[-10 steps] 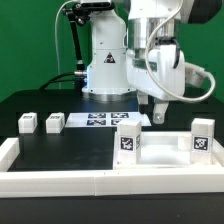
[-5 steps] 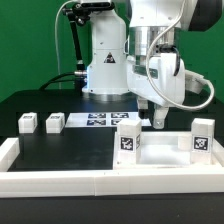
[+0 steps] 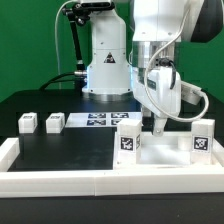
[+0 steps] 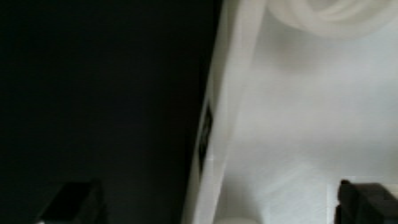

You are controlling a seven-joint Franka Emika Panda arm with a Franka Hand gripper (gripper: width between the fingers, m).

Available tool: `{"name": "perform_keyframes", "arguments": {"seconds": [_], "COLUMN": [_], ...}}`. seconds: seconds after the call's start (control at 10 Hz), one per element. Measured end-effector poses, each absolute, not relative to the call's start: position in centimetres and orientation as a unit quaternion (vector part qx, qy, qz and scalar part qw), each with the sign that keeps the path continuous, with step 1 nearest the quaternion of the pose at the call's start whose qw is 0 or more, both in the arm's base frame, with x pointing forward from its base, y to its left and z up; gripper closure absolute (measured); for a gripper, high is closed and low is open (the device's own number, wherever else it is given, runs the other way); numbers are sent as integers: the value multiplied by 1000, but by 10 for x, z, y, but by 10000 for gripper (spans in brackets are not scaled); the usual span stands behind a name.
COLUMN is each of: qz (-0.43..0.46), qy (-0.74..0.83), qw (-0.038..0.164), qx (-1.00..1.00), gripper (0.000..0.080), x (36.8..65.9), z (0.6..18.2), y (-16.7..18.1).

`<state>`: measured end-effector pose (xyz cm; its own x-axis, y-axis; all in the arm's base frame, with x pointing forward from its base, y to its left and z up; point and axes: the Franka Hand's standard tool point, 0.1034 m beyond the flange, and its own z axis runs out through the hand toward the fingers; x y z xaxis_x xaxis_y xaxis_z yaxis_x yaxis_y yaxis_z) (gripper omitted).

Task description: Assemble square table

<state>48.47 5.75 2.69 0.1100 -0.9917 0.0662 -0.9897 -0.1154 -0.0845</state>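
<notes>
Item: gripper, jaws spread wide and nothing held between them. Change on record: within the last second it has come lower, so it now hangs just over the far rim of the slab. Slab location: the front corner of the surface on the exterior view's right, against the border bars. Upright legs, two, stand at the slab's near corners; you cannot tell whether they are seated. Loose legs, two, sit near the surface's edge on the exterior view's left. Wrist view: the fingertips straddle the slab at its rim. Reading for you: probably lining up a grasp on that rim, with no grip yet.
</notes>
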Motion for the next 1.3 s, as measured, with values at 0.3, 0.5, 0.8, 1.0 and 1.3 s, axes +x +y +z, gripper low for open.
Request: {"name": "perform_keyframes", "arguments": {"seconds": [0.3,0.5,0.8,1.0,1.3], "qz": [-59,-57,-59,-55,-56], "qy": [664,661,647,649,652], "qw": [3,4,1,-3,-4], "qx": [-745,-748,-760,-759,-757], "gripper": [151,267,403,728,728], "x": [483,488,491,487,487], "z": [17,20,19,17,17], "y": [53,51,39,38,36]}}
